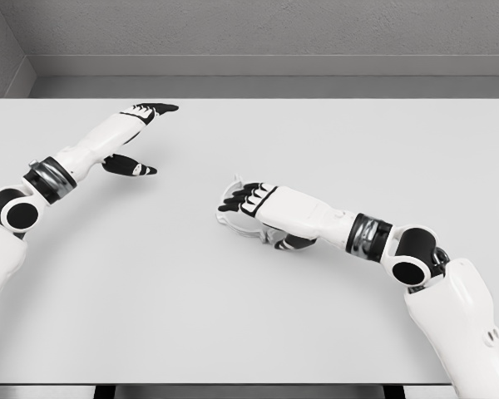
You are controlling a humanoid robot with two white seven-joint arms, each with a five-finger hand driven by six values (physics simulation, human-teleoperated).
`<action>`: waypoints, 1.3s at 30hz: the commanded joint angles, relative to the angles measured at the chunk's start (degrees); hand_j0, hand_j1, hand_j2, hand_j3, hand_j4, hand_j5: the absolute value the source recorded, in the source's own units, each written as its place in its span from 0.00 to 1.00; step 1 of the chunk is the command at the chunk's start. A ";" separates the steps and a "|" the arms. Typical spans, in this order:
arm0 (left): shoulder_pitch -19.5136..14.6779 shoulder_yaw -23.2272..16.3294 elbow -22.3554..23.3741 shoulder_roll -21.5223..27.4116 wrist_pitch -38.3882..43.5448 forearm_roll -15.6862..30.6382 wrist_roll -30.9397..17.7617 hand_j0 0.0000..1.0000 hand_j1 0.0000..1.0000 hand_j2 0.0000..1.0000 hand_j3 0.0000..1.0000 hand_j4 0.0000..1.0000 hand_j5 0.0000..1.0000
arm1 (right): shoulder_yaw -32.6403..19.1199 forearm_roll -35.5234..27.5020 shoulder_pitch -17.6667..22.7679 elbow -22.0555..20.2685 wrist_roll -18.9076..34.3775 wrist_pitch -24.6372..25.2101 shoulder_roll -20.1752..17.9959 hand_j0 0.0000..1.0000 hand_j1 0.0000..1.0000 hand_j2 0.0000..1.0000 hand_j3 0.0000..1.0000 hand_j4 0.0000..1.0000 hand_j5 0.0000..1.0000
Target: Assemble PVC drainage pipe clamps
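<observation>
Right hand [248,202]: white and black five-finger hand, palm down near the middle of the flat pale grey tabletop [150,316]. Fingers are curled over a small pale ring-shaped PVC clamp part [233,223]. The part shows just under and ahead of the fingertips, resting on or very close to the tabletop. Contact looks like a top-down grip w/ the part pinned against the surface; judged gripping, though a full wrap vs. a press-down hold cannot be told. Part detail (one piece or two, open or snapped) is too small to tell.

Reason for pose: a palm-down hold keeps the light ring from sliding or rolling while it is seated or closed. The forearm lies low, approx. parallel to the tabletop, which gives downward force w/o lifting the part.

Left hand [141,133]: white and black five-finger hand, well apart from the right hand, at the far left. Fingers extended, thumb spread below them; holds nothing. Judged parked clear of the work zone, so no assist at this step.

No second clamp piece or pipe is visible near either hand.

Risk: small part may slip out from under the fingertips if pressure goes off-centre.
</observation>
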 commanded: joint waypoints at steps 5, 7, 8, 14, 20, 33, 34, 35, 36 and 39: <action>0.09 0.05 -0.03 0.03 0.05 0.41 0.03 1.00 1.00 1.00 1.00 1.00 1.00 | 0.07 -0.34 0.00 0.12 -0.01 0.16 0.09 1.00 1.00 1.00 1.00 1.00 1.00; 0.09 0.14 -0.03 0.03 0.05 0.41 0.03 1.00 1.00 1.00 1.00 1.00 1.00 | 0.33 -0.34 -0.09 0.12 -0.01 0.16 0.09 1.00 1.00 1.00 1.00 1.00 1.00; 0.09 0.14 -0.03 0.03 0.05 0.41 0.03 1.00 1.00 1.00 1.00 1.00 1.00 | 0.76 -0.07 -0.35 0.21 -0.01 0.16 0.09 1.00 1.00 1.00 1.00 1.00 1.00; 0.09 0.14 -0.03 0.03 0.05 0.41 0.03 1.00 1.00 1.00 1.00 1.00 1.00 | 1.03 0.10 -0.88 1.09 -0.01 0.16 0.88 1.00 1.00 1.00 1.00 1.00 1.00; 0.00 0.14 -0.03 0.03 0.05 0.41 0.03 1.00 1.00 1.00 1.00 1.00 1.00 | 0.94 0.10 -1.41 1.88 -0.01 0.16 0.88 1.00 1.00 1.00 1.00 1.00 1.00; 0.44 0.93 -0.03 1.52 0.05 1.11 0.03 1.00 1.00 1.00 1.00 1.00 1.00 | 0.94 0.10 -1.93 2.93 -0.10 0.16 0.88 1.00 1.00 1.00 1.00 1.00 1.00; 0.53 1.10 -0.03 1.52 0.05 1.11 0.03 1.00 1.00 1.00 1.00 1.00 1.00 | 1.03 0.10 -2.02 3.02 -0.01 0.16 0.88 1.00 1.00 1.00 1.00 1.00 1.00; 0.53 1.10 -0.03 1.52 0.05 1.11 0.03 1.00 1.00 1.00 1.00 1.00 1.00 | 1.03 0.10 -1.93 3.02 -0.01 0.16 0.88 1.00 1.00 1.00 1.00 1.00 1.00; 0.53 1.10 -0.03 1.52 0.05 1.11 0.12 1.00 1.00 1.00 1.00 1.00 1.00 | 1.03 0.10 -1.93 2.93 -0.01 0.16 0.88 1.00 1.00 1.00 1.00 1.00 1.00; 0.53 1.10 -0.03 1.52 0.05 1.11 0.03 1.00 1.00 1.00 1.00 1.00 1.00 | 0.95 0.10 -1.93 2.67 -0.01 0.16 0.88 1.00 1.00 1.00 1.00 1.00 1.00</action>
